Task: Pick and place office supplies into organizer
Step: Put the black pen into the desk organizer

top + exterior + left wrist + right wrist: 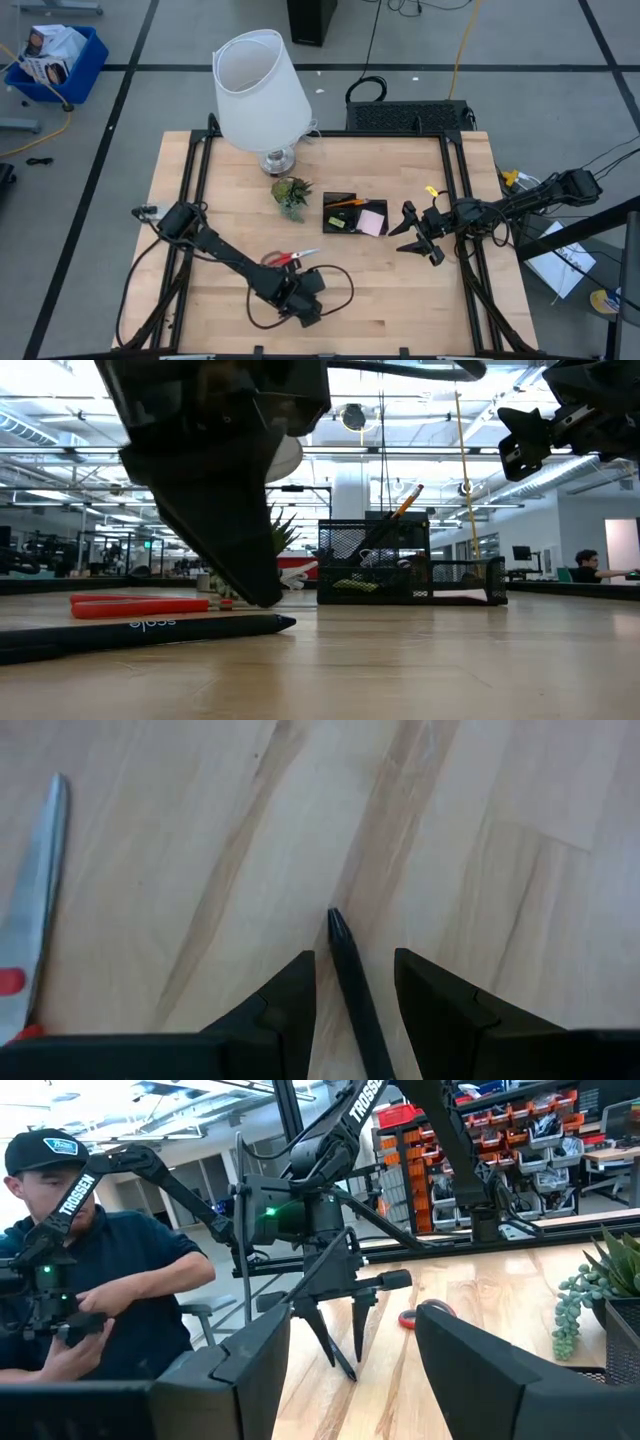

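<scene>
A pale wooden worktop (390, 290) carries the black mesh organizer (355, 214); the right tool (418, 232) hangs released beside it. Nearer the front edge, the left tool (352, 988) stands unclenched astride a thin black pen (350, 980) lying flat beside the red-handled scissors (288, 258). The pen looks light, stiff and slick, best pinched mid-barrel.

In the high view the left gripper (303, 310) covers the black pen (352, 995) completely; in the left wrist view that pen's rear runs off the edge, and the scissors (30, 910) beside it show only one blade and a red speck; the organizer (356, 215) holds an orange pencil and a pink sticky-note pad, identifiable from above.
</scene>
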Controlling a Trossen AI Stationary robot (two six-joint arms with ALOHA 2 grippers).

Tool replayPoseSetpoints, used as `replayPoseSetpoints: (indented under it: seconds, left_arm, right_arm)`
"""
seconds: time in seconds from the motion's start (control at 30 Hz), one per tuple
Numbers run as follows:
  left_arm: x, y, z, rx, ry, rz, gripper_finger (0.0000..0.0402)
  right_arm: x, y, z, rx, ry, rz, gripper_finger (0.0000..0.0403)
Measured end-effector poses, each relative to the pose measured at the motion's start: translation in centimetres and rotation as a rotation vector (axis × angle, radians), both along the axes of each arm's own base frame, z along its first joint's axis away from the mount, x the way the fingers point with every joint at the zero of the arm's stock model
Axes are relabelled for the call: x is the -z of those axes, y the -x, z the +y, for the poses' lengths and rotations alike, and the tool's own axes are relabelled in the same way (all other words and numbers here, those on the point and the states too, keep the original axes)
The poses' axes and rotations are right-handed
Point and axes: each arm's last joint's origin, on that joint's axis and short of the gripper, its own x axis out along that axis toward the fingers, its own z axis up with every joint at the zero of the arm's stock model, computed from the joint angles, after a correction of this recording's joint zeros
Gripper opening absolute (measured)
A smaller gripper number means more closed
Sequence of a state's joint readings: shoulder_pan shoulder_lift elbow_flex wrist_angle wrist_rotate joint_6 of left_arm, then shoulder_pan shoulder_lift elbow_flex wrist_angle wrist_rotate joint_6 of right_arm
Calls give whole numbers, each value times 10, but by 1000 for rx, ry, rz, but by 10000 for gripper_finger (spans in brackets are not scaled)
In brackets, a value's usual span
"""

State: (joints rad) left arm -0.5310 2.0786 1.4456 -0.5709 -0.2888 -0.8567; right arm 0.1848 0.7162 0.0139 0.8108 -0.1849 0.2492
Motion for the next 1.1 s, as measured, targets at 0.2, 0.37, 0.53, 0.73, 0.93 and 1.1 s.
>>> replayPoseSetpoints:
  seconds: [0.2, 0.37, 0.53, 0.73, 0.93, 1.1]
  left_arm:
    - [13, -4, 1, -5, -4, 21, 140]
    - [13, -4, 1, -7, -3, 15, 140]
    - [13, -4, 0, -12, 0, 11, 140]
    - [15, -4, 0, -15, 0, 10, 140]
    - [16, -3, 1, -17, -6, 11, 114]
    - [16, -2, 1, -21, -12, 13, 72]
  right_arm:
    - [0, 0, 0, 0, 0, 1, 212]
    - [0, 0, 0, 0, 0, 1, 212]
    - [0, 0, 0, 0, 0, 0, 211]
    - [0, 0, 0, 0, 0, 0, 212]
    - [0, 0, 0, 0, 0, 1, 211]
    - [0, 0, 0, 0, 0, 0, 212]
